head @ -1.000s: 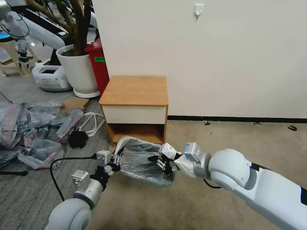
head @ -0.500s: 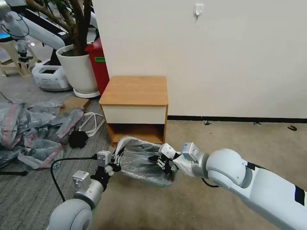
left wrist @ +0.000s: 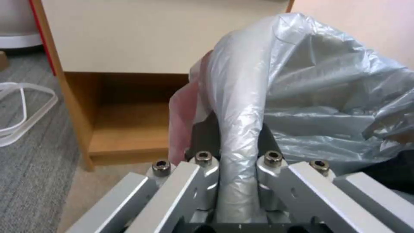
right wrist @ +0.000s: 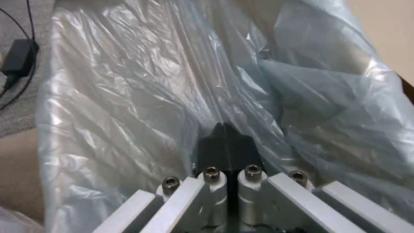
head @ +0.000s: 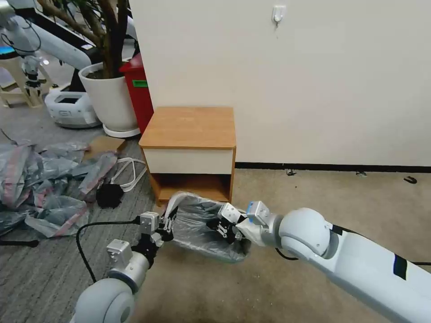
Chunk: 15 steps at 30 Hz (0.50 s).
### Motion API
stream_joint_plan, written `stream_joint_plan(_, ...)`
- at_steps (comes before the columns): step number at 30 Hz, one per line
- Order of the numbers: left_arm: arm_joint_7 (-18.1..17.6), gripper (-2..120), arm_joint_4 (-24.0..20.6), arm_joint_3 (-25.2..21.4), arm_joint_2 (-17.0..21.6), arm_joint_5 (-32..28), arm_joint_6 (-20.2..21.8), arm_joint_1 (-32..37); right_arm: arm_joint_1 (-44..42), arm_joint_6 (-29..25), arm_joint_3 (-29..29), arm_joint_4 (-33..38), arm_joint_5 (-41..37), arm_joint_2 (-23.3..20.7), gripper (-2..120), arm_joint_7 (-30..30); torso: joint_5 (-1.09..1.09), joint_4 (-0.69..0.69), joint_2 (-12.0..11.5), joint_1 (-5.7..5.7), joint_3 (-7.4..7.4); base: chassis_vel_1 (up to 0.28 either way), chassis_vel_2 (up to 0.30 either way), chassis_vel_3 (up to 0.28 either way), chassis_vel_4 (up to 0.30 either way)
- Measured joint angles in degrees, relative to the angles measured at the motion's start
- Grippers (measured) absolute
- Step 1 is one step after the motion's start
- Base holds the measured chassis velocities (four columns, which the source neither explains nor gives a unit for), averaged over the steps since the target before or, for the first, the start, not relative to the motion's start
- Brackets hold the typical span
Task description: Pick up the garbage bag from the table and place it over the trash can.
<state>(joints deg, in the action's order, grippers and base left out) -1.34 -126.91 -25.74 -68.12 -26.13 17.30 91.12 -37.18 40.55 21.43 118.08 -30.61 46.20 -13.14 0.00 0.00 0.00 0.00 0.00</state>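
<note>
The garbage bag [head: 197,224] is grey and translucent, with a pink band at its rim [left wrist: 183,110]. It hangs spread low over the carpet in front of the table [head: 188,128]. My left gripper [head: 168,224] is shut on a bunched fold of its rim [left wrist: 237,145]. My right gripper [head: 224,223] is shut on the opposite side, with its dark fingertips [right wrist: 226,142] pinched into the film. The bag's mouth stretches between the two. The trash can is hidden under the bag.
A heap of similar grey-pink bags [head: 40,179] lies on the floor at the left, beside a white cable loop [head: 128,172] and a black cable [head: 90,226]. A white plant pot [head: 110,96] and a red bin [head: 139,89] stand behind the table. Bare carpet lies to the right.
My right arm has pushed left and forward, carrying its side of the bag with it. The left gripper has crept slightly right. The bag now bulges fuller between them.
</note>
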Motion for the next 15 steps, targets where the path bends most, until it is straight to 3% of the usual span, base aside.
stream_joint_plan(15,-0.3,6,2.2,2.7,-1.2,5.4,-1.4,-1.4,2.1,0.0,3.9,-5.3,2.1,1.8,0,0.4,0.00,0.00,0.0,0.00,0.00,0.000,0.000,0.000,0.000)
